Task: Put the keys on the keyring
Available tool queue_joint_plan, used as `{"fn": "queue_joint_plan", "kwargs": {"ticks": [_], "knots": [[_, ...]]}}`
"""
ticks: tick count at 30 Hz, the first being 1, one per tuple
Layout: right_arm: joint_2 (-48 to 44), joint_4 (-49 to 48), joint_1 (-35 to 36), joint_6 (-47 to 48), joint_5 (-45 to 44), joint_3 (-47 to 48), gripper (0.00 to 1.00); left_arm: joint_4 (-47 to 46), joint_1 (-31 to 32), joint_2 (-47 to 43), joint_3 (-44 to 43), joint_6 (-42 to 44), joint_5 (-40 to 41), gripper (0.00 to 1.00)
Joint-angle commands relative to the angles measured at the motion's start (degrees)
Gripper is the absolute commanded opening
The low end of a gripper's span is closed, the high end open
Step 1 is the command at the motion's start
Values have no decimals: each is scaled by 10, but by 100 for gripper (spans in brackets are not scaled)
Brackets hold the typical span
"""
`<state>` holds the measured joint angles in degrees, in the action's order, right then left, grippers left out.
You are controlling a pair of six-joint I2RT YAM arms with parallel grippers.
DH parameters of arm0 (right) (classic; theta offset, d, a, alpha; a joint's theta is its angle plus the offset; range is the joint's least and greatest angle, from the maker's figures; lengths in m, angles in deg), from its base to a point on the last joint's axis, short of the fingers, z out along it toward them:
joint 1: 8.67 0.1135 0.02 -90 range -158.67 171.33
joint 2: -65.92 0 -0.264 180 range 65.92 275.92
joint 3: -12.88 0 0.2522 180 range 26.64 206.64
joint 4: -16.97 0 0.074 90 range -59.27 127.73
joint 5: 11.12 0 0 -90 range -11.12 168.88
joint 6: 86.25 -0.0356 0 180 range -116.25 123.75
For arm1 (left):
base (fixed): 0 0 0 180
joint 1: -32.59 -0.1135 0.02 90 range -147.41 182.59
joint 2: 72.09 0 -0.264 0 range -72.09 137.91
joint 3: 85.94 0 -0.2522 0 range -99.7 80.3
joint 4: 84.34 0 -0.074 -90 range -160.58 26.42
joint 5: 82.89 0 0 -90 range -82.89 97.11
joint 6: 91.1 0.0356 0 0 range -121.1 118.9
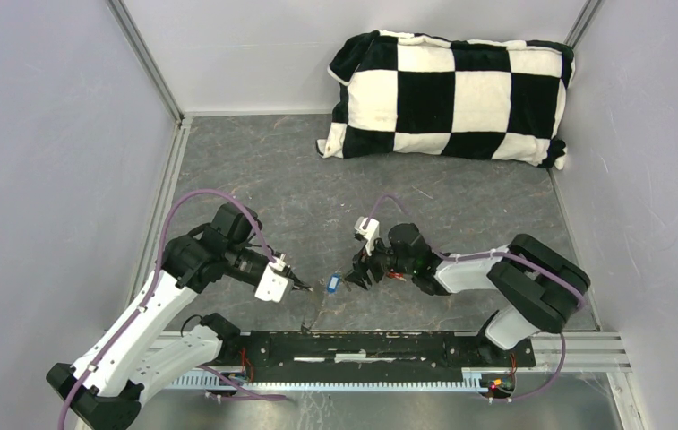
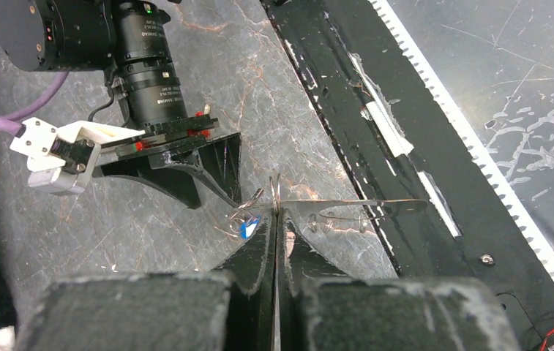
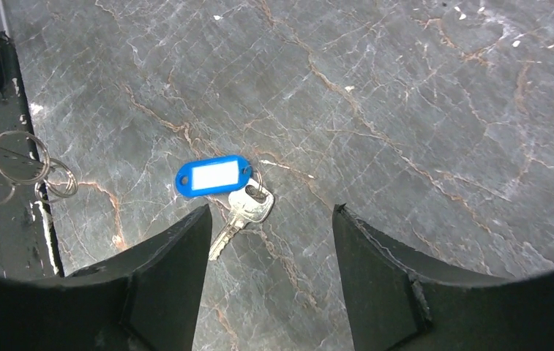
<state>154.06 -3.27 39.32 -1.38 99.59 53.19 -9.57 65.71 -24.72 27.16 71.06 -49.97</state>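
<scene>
A silver key point(image 3: 243, 213) with a blue plastic tag point(image 3: 211, 176) lies flat on the marbled table. It is directly ahead of my right gripper point(image 3: 270, 219), which is open and empty, its fingers point(image 3: 171, 252) on either side. The tag also shows in the top view point(image 1: 334, 285). My left gripper point(image 2: 277, 219) is shut on a thin metal ring of the keyring point(image 2: 277, 191), seen edge-on just above the fingertips. More wire rings of the keyring point(image 3: 17, 156) show beside the black rail. No red key is in view.
A black base rail point(image 1: 389, 345) runs along the near edge of the table. A checkered black-and-white pillow point(image 1: 450, 94) lies at the back right. Grey walls close in both sides. In the left wrist view the right gripper's fingers point(image 2: 186, 172) are close ahead.
</scene>
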Motion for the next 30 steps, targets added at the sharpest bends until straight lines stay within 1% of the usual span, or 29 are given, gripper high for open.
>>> {"fn": "queue_joint_plan", "kwargs": {"ticks": [1,4,9,11,15,17,23,30], "knots": [[37,-86,-12,1,75,23,64,-19,-3,-3,-19,-28,-25,2],[64,-106,-14,-6,94,29,58,-20,-3,-2,-20,-31,-24,2],[87,-130,-16,-13,95,34,55,-20,-3,-6,-18,-35,-23,2],[94,-130,-17,-13,90,38,49,-19,-3,-7,-17,-36,-23,2],[105,-130,-19,-10,87,41,43,-20,-2,-8,-17,-35,-23,2],[112,-129,-19,-8,93,42,43,-21,-3,-8,-18,-35,-23,2],[124,-136,-18,-9,102,35,45,-21,-3,-9,-16,-34,-20,2],[135,-136,-8,-7,98,41,46,-20,-3,-8,-15,-33,-18,2]]}}
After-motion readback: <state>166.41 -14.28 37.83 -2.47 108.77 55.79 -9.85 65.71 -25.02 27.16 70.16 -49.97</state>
